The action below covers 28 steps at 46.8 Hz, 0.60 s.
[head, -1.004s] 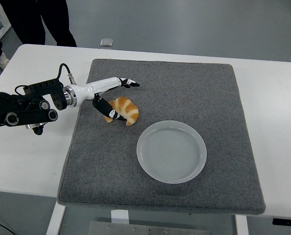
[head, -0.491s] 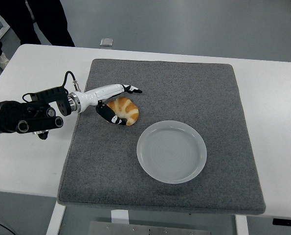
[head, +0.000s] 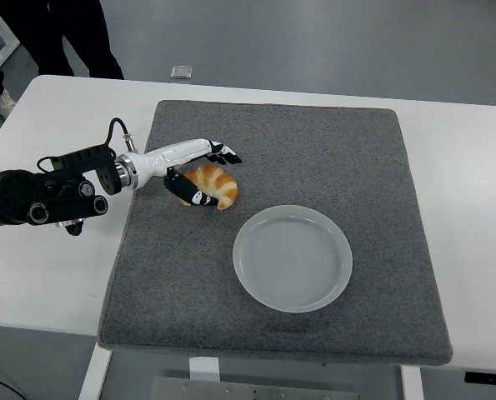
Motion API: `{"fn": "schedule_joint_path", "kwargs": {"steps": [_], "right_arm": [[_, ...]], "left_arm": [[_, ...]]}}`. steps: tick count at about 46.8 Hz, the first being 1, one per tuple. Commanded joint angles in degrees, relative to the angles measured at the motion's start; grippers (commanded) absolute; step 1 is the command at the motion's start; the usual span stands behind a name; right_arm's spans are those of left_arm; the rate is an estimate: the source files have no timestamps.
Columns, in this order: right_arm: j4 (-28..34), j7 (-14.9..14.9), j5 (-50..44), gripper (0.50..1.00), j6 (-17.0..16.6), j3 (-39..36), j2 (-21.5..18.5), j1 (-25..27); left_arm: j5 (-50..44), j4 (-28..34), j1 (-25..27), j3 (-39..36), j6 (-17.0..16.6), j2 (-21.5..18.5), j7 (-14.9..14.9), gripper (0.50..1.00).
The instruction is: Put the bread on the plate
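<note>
Left hand (head: 199, 173) fingers close around the bread (head: 215, 186) (no writing legible anywhere).

- One bread (head: 216, 185), a croissant
- One plate (head: 293, 257), white
- One grey mat (head: 314, 150)
- One white desk (head: 47, 258)
- One robot hand (head: 199, 171) in view
- One person (head: 56, 33) at the top edge
- One small grey object (head: 180, 72) on the floor

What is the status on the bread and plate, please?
Left hand closing around bread, on mat. Right hand unseen. Plate empty, path clear.
</note>
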State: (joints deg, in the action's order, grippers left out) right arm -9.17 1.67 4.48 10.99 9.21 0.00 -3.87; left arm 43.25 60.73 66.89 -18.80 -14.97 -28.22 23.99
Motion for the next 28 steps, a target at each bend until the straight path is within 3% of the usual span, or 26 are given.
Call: {"fn": "schedule_joint_path", "kwargs": {"steps": [1, 10, 12, 21, 28], "right_arm": [[0.1, 0.0, 0.0, 0.952, 0.0, 0.0, 0.0, 0.0], [0.2, 0.0, 0.0, 0.952, 0.1, 0.0, 0.0, 0.0], [0.2, 0.0, 0.0, 0.952, 0.1, 0.0, 0.0, 0.0], [0.2, 0.0, 0.0, 0.954, 0.1, 0.0, 0.0, 0.0], [0.2, 0.0, 0.0, 0.952, 0.2, 0.0, 0.0, 0.0]], "left_arm": [[-0.1, -0.1, 0.0, 0.0, 0.0, 0.0, 0.0, 0.782], [-0.4, 0.1, -0.1, 0.1, 0.1, 0.0, 0.0, 0.756], [-0.4, 0.1, -0.1, 0.1, 0.3, 0.0, 0.0, 0.726], [-0.7, 0.3, 0.1, 0.1, 0.9, -0.1, 0.0, 0.501], [-1.0, 0.4, 0.6, 0.7, 0.9, -0.3, 0.1, 0.5]]}}
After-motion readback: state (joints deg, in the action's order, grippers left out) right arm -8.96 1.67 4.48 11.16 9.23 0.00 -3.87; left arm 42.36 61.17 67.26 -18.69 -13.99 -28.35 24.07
